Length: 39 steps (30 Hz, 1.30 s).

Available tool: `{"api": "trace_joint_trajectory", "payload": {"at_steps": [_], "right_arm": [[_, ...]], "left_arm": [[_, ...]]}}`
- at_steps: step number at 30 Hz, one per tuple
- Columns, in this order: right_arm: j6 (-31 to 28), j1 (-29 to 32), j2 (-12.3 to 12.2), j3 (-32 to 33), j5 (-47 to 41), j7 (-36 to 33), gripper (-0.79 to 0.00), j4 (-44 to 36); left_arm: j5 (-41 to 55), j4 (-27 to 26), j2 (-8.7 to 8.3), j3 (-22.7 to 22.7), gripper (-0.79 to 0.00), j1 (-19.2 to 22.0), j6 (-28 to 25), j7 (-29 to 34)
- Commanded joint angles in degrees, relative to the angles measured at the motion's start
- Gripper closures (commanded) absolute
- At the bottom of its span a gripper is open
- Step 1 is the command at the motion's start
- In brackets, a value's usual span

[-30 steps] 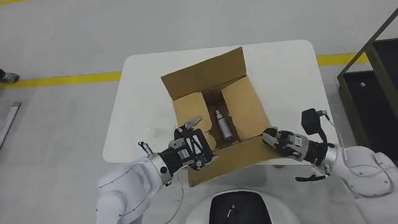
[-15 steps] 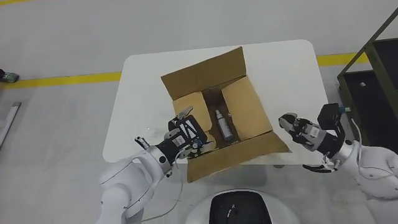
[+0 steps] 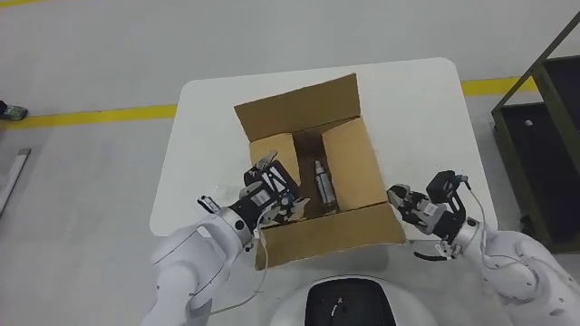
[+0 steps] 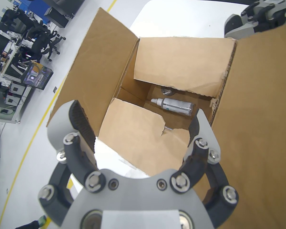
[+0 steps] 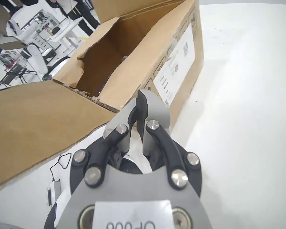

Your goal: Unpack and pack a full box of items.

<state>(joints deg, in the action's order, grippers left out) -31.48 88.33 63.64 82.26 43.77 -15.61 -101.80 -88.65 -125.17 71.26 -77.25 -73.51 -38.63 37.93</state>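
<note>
An open cardboard box (image 3: 299, 113) stands in the middle of the white table (image 3: 426, 109), its large flaps spread outward. A clear bottle with a white cap (image 3: 323, 184) lies on the box floor, the bottle (image 4: 174, 106) also showing past a torn inner flap (image 4: 135, 129). My left gripper (image 3: 276, 186) is open at the box's near-left side; in the left wrist view the left gripper (image 4: 138, 125) straddles that torn flap. My right gripper (image 3: 399, 201) is shut with nothing in it, and the right gripper (image 5: 139, 97) sits close beside the box's labelled side wall (image 5: 174, 72), near its front corner.
The front flap (image 3: 331, 235) hangs out over the table's near edge. A green metal rack (image 3: 544, 118) stands right of the table. Bare tabletop lies right of the box (image 5: 240, 84) and along its far side.
My right gripper swung away to the right, then came back to the box's front right corner. My left gripper moved farther along the left inner flap. The front flap stayed spread.
</note>
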Motion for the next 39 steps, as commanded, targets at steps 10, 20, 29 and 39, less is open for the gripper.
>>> {"api": "trace_joint_trajectory", "payload": {"at_steps": [10, 20, 29, 39], "right_arm": [[-4.76, 1.86, -0.18, -1.44, -2.28, 0.32, 0.000, -2.29], [-2.35, 2.88, -0.53, 3.43, -1.64, 4.32, 0.000, -5.19], [-2.08, 3.23, -0.63, 3.76, -1.79, 4.29, 0.000, -5.80], [-2.38, 1.42, -0.63, 3.13, -2.15, 4.11, 0.000, -5.17]], "left_arm": [[-5.38, 4.03, -0.30, 1.53, -0.785, 0.40, 4.11, 1.31], [-10.02, 8.42, -0.05, 7.86, -0.785, 1.86, 5.46, 4.67], [-21.42, 13.95, -0.23, 11.10, -0.502, 3.16, 7.13, 2.79], [-24.04, 15.90, -0.13, 9.90, 0.000, 3.53, 12.01, 0.85]]}}
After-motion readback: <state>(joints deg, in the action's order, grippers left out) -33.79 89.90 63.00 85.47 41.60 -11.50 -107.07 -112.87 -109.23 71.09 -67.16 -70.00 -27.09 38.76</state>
